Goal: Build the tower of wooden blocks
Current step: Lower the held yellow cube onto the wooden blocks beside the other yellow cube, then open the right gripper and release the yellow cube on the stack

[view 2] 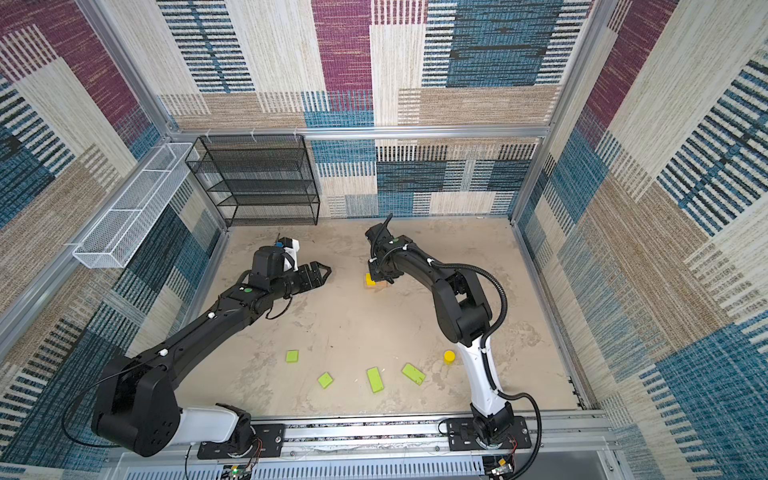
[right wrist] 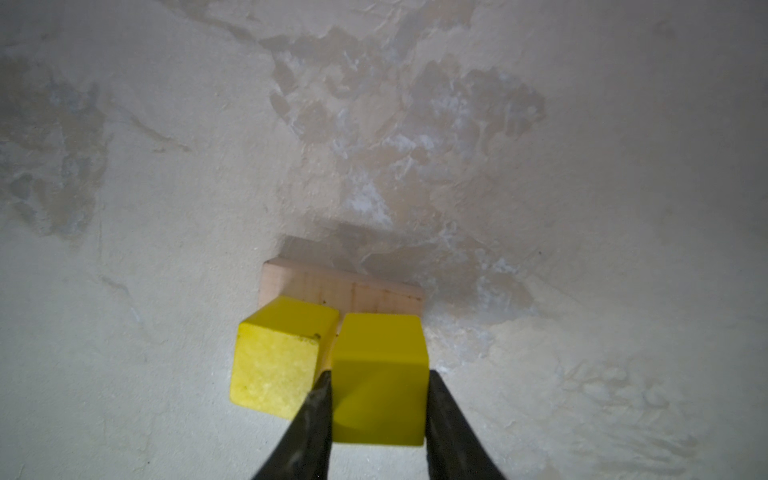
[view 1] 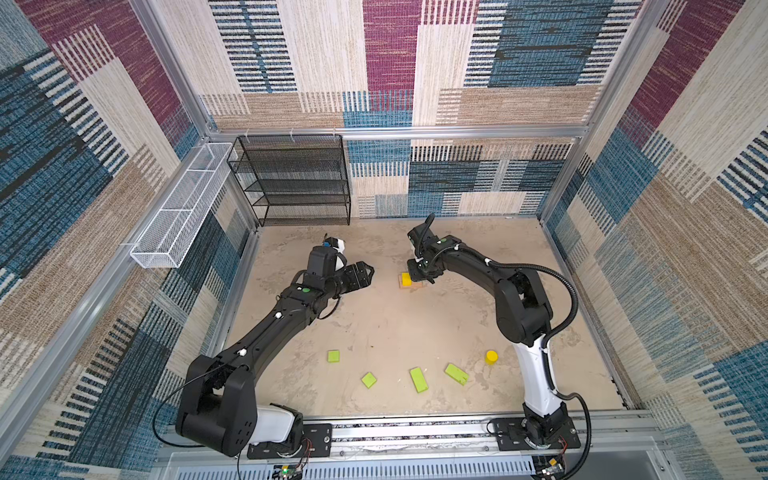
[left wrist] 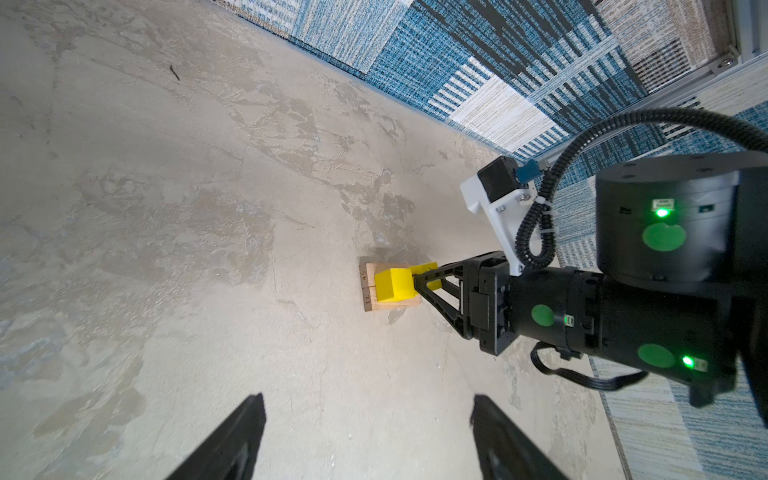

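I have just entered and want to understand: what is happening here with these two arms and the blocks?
The right gripper is opening around a yellow cube, releasing it on the two tan bars beside the other yellow cube, which already sits there. The left gripper is open and empty, hovering off to the side. Four green flat pieces and a yellow cylinder lie untouched near the front of the table.

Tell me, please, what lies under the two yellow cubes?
Two tan bars lying side by side; the yellow cubes and right gripper hide most of their tops.
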Robot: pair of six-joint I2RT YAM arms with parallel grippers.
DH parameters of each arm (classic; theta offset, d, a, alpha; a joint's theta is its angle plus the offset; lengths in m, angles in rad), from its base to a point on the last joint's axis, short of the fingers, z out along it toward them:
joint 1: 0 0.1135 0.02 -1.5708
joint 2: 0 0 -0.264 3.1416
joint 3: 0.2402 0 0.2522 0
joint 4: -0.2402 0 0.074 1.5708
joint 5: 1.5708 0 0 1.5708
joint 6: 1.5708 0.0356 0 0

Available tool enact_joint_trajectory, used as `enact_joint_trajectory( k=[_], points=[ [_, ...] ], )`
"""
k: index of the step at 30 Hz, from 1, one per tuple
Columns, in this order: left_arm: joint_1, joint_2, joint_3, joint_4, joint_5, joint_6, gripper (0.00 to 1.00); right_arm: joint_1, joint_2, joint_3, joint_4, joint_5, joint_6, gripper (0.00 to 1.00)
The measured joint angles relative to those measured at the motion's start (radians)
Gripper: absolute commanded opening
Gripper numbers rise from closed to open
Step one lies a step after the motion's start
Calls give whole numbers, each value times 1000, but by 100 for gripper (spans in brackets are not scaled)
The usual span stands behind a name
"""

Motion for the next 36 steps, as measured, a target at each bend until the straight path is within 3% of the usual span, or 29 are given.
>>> enact_joint_trajectory(
  k=[24,31,36],
  points=[
    [4,2,-5,0,6,-15,82,0,-45,-11,-12,11,4,42],
    [5,29,-4,12,36,-18,81,-2,-130,-77,4,7,4,58],
    [5,80,24,14,84,-19,77,-30,-182,-137,64,-45,-1,62]
  ],
)
